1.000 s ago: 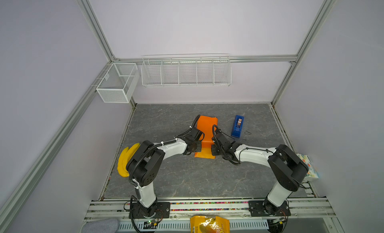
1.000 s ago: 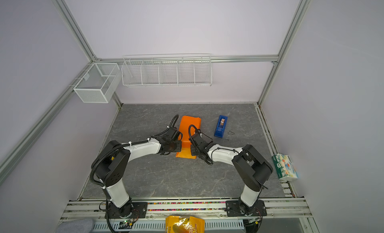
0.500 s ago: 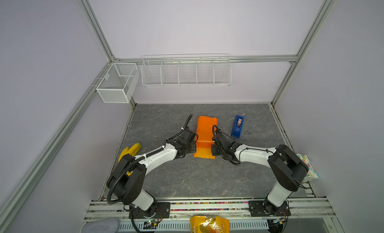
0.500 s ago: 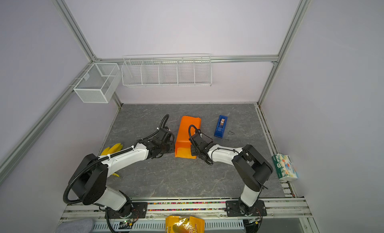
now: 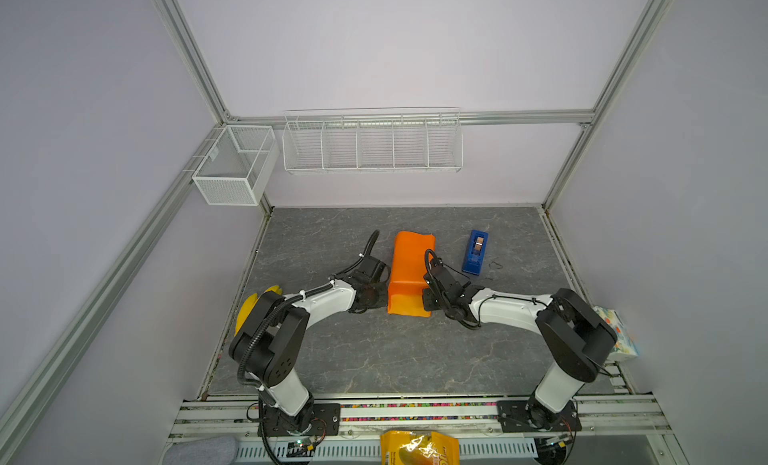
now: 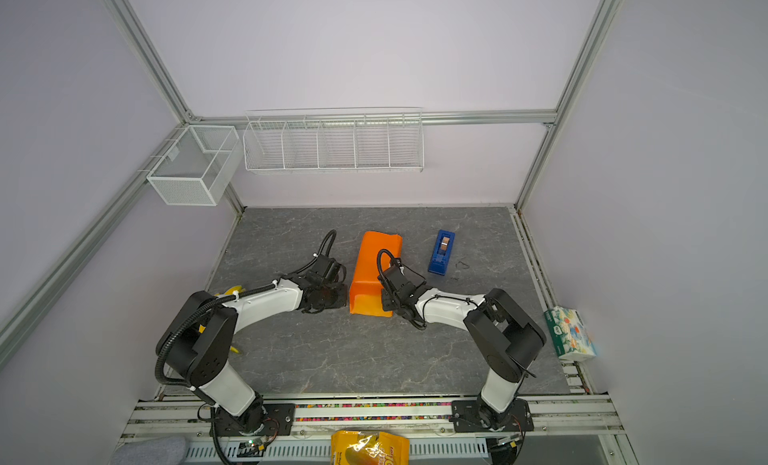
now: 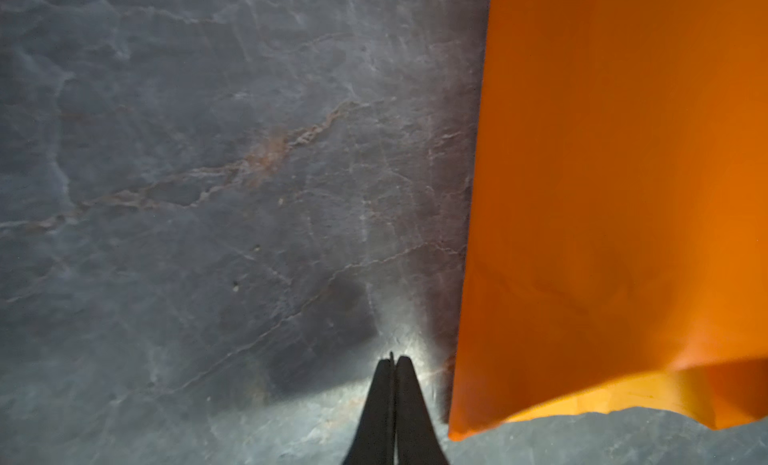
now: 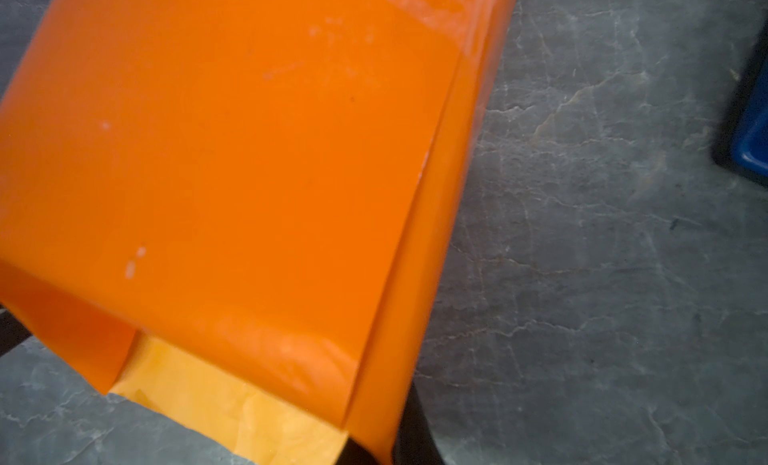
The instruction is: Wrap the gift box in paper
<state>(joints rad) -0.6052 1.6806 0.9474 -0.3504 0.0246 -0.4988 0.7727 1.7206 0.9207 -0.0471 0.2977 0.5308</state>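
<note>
- Left wrist view: my left gripper (image 7: pixel 392 361) is clenched on nothing. Its tips are pressed together low over the table (image 7: pixel 208 151), just beside the long edge of the paper (image 7: pixel 615 193). I cannot tell whether they touch it.
- Right wrist view: my right gripper (image 8: pixel 382 446) looks clenched on a near corner of the paper, where the top flap overlaps the side fold. Only dark bits of the fingers show past the orange, so the pinch is a judgement.
- Position: in both top views the paper lies as a long folded sleeve near the tape dispenser (image 5: pixel 476 251), on its left-arm side and apart from it. My right gripper sits at the sleeve's dispenser-side near corner. My left gripper is on the side away from the dispenser.
- The gift box is hidden. I judge it sits inside the sleeve, since nothing navy shows anywhere.
- Handling: the paper looks thin, light and smooth. The near end gapes open with a paler underside, so it probably springs back when let go. It likely creases or tears if yanked.
- The box is probably stiff but light, and may slide on the table under a sideways pull.
- Hold: pinch flaps at their free edges, close to a box corner. Press folds down onto the flat top, and keep one gripper anchoring the overlap.
</note>
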